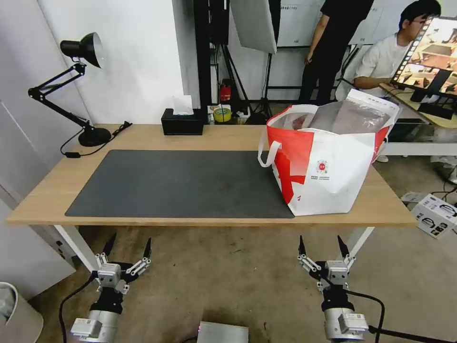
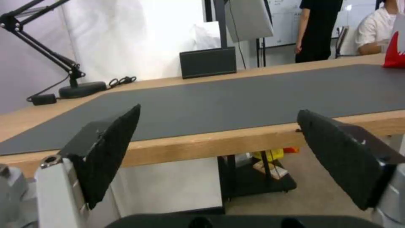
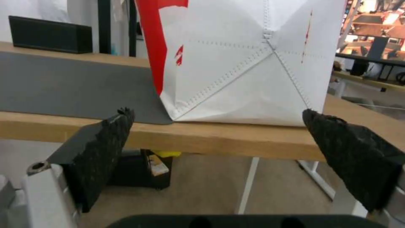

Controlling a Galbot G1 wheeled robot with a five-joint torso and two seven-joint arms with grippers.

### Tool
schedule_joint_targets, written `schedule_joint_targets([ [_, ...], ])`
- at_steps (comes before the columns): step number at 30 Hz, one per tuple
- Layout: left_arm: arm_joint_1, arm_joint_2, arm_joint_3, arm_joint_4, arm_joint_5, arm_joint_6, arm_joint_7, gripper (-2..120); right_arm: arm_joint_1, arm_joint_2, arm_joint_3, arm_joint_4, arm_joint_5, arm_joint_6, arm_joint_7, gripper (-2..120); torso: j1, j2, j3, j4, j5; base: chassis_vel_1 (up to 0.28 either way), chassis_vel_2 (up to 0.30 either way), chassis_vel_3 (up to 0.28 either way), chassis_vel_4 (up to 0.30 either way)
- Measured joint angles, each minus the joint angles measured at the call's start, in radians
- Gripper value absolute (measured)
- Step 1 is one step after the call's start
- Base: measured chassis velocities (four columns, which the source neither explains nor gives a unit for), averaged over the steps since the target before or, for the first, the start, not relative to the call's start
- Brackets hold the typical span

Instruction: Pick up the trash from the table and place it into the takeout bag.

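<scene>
Takeout bag (image 1: 328,166) upright at the right end of the table (image 1: 143,136), one corner on the grey mat (image 1: 181,183).

I judge it light, soft-walled and prone to tip or cave; I would take it by the white loop handle (image 1: 267,151) or the rim. White with red panels, a small round red logo, foil lining at the open mouth (no loose trash visible on the tabletop). My left gripper (image 1: 128,252) and right gripper (image 1: 322,248) are in front of the near table edge, both spread wide, holding nothing.
</scene>
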Motion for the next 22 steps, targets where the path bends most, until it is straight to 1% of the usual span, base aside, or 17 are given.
schedule_joint_targets([
  [22,0.000,0.001,0.000,-0.001,0.000,0.001,-0.001,100,0.000,0.000,0.000,0.000,0.000,0.000,0.000,100,0.000,0.000,0.000,0.0000,0.0000,0.000,0.000,0.000,0.000],
])
